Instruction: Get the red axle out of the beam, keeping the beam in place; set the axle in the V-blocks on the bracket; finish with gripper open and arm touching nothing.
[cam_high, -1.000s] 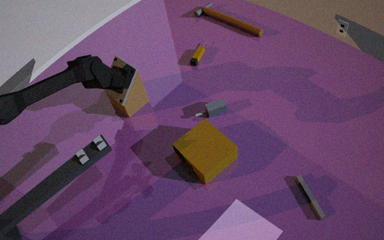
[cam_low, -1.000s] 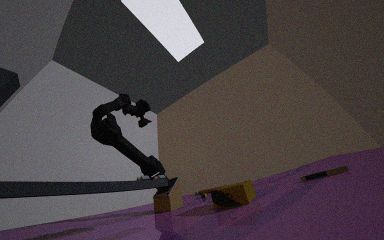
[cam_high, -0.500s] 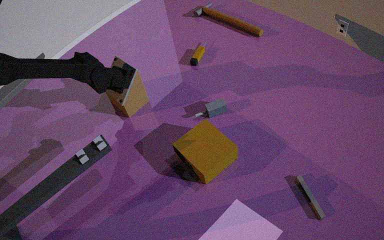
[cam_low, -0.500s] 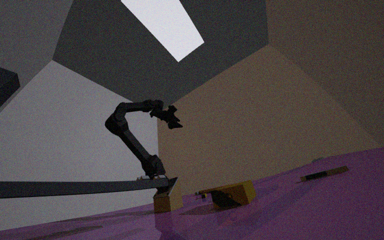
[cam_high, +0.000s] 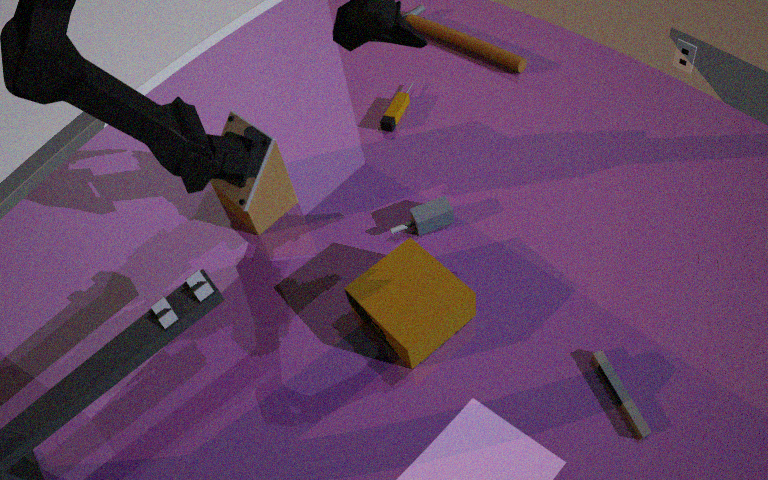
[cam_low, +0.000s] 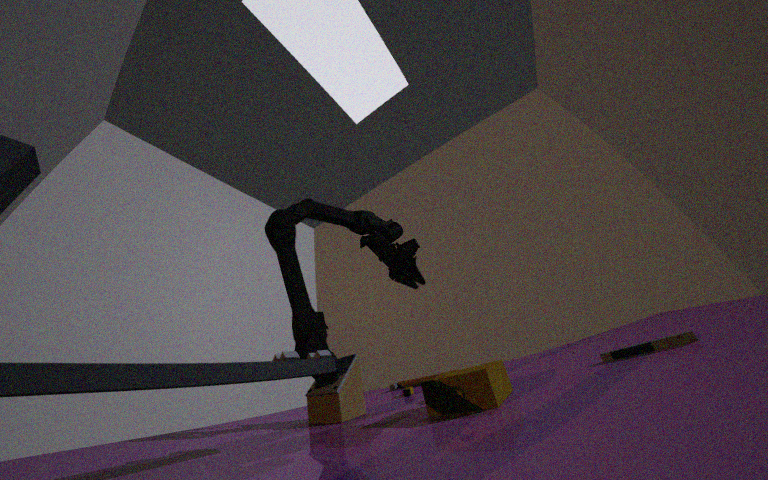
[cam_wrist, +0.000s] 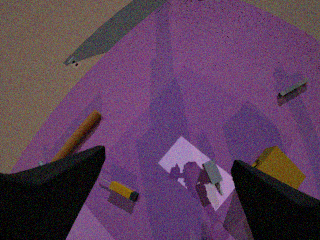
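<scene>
A long dark bar (cam_high: 84, 376) (cam_low: 141, 376), seemingly the bracket, carries two pale notched blocks, the V-blocks (cam_high: 199, 285) (cam_high: 164, 313), near its end. No axle shows in their notches. A large yellow block (cam_high: 419, 294) (cam_low: 498, 384) (cam_wrist: 280, 167) has a dark shaded side; I cannot tell if it is the beam. No red axle can be made out in any view. My gripper (cam_low: 420, 284) (cam_wrist: 170, 160) is open and empty, high above the surface and pointing down at a slant. It is partly cut off at the top of the top view.
A hammer (cam_high: 470, 45) (cam_wrist: 77, 136) and a yellow screwdriver (cam_high: 398, 104) (cam_wrist: 122, 191) lie at the back. A grey motor-like part (cam_high: 433, 215) (cam_wrist: 212, 172) lies beside the yellow block. A thin bar (cam_high: 620, 393) (cam_low: 651, 346) (cam_wrist: 294, 87) lies farther off. The arm stands on a wooden base (cam_high: 274, 192).
</scene>
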